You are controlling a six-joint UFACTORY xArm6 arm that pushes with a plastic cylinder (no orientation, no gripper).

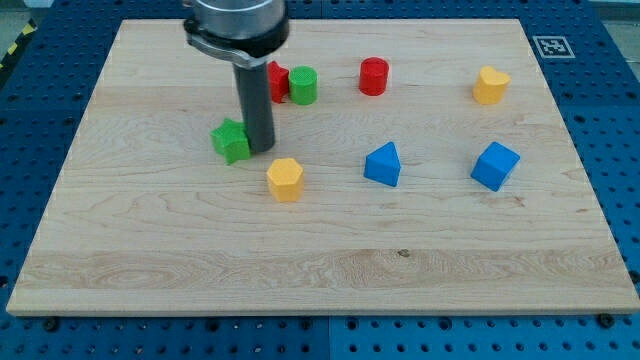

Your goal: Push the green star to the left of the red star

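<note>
The green star (230, 140) lies left of the board's middle. My tip (261, 150) touches the star's right side. The red star (277, 80) lies above, toward the view's top, partly hidden behind my rod. A green cylinder (303, 86) sits against the red star's right side. The green star is below and to the left of the red star.
A red cylinder (373, 76) and a yellow heart (490, 86) lie along the view's top right. A yellow hexagon (285, 179) sits just below and right of my tip. A blue triangle (383, 164) and a blue cube (495, 166) lie to the right. The wooden board (320, 270) rests on a blue pegboard.
</note>
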